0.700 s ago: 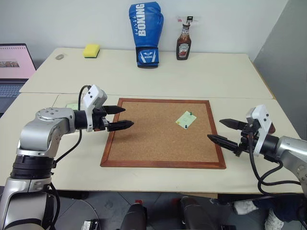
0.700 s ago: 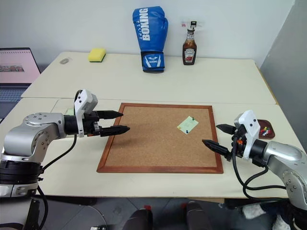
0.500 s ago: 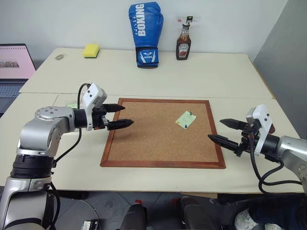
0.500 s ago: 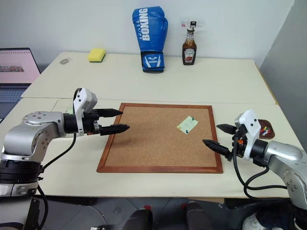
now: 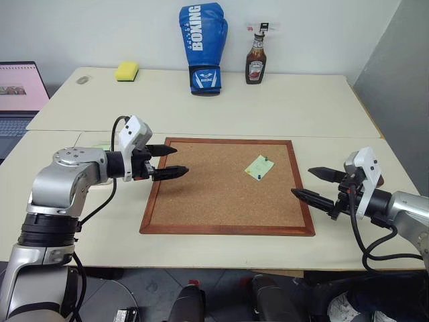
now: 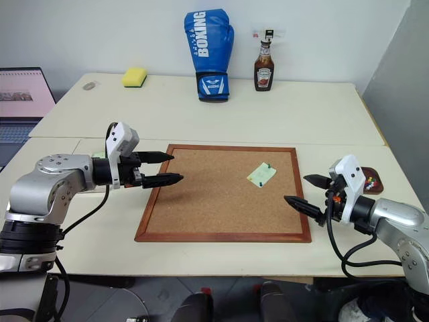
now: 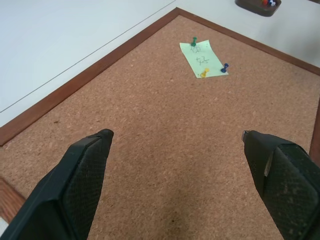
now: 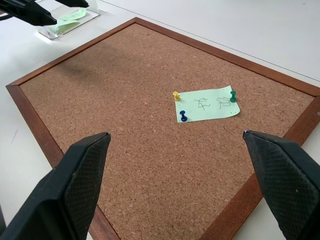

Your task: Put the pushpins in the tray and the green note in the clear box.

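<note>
A pale-green note (image 8: 207, 104) lies on the corkboard (image 5: 201, 201) near its far right corner. Three pushpins hold it: a green one (image 8: 232, 95), a yellow one (image 8: 176, 95) and a blue one (image 8: 183, 116). My left gripper (image 5: 179, 161) hovers open over the board's left edge, pointing right. At the board's right edge my right gripper (image 6: 295, 188) is open too, pointing left. The small reddish-brown tray (image 6: 372, 181), with a few pins in it, sits on the table just behind my right hand. The clear box (image 8: 70, 22), holding green paper, lies left of the board, behind my left hand.
At the back of the far table stand a blue boxing glove (image 5: 203, 47), a ketchup bottle (image 5: 256, 59) and a yellow sponge (image 5: 127, 70). A laptop (image 5: 20, 94) sits at the far left. A seam runs between the two tables, beyond the board.
</note>
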Motion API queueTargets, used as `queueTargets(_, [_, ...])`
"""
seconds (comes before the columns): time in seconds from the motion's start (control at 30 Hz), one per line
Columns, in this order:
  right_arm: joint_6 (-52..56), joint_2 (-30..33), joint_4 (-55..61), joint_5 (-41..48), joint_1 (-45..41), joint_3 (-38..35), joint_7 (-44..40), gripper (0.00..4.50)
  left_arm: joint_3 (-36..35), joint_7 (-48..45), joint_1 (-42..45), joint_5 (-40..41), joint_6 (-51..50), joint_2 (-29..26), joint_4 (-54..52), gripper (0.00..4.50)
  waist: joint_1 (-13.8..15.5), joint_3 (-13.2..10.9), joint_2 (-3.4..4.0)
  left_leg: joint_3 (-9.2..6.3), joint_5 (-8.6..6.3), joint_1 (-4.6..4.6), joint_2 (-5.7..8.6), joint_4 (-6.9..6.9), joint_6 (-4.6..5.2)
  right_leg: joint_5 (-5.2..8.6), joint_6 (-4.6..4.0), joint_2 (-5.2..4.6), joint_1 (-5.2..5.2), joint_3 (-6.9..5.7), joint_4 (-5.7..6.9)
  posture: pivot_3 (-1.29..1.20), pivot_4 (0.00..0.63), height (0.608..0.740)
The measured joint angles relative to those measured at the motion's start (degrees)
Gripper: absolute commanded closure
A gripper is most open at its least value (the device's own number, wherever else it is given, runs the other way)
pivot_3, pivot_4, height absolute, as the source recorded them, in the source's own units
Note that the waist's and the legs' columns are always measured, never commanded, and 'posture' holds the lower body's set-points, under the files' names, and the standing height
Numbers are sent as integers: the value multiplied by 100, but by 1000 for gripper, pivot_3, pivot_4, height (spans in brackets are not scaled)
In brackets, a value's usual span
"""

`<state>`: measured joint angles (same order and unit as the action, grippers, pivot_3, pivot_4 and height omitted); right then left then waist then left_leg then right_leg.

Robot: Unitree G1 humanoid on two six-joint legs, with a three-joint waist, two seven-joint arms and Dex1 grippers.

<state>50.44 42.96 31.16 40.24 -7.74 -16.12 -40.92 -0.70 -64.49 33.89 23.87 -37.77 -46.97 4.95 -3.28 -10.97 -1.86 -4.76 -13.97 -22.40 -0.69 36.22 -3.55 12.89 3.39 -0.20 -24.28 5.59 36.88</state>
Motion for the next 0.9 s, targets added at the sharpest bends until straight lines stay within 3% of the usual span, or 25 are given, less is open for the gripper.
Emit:
queueTargets(0.2, [0, 0, 0, 0, -6, 2, 60, 0, 40, -7, 20, 12, 41, 70, 16, 86, 1, 0, 0, 0, 0, -1, 0, 0, 0, -3, 5, 0, 0, 0, 0, 0, 150, 740])
queueTargets(0.23, [0, 0, 0, 0, -6, 2, 67, 0, 40, -5, 22, 13, 41, 87, 17, 434, 1, 0, 0, 0, 0, -1, 0, 0, 0, -3, 5, 0, 0, 0, 0, 0, 150, 740])
queueTargets(0.57, [-134, -49, -167, -99, -179, 219, 132, 0, 55, -13, 60, 0, 244, 278, 35, 2153, 2, 0, 0, 0, 0, 0, 1, 6, 0, -4, 6, 0, 2, 1, 4, 0, 150, 740])
queueTargets(0.9, [-1083, -588, -1141, -1314, -559, 1196, 666, 0, 367, 338, 52, -289, 861, 1086, 106, 3918, 2, 1, 0, 0, 0, 3, 1, 16, 0, -8, 11, 1, 7, 2, 12, 0, 150, 740])
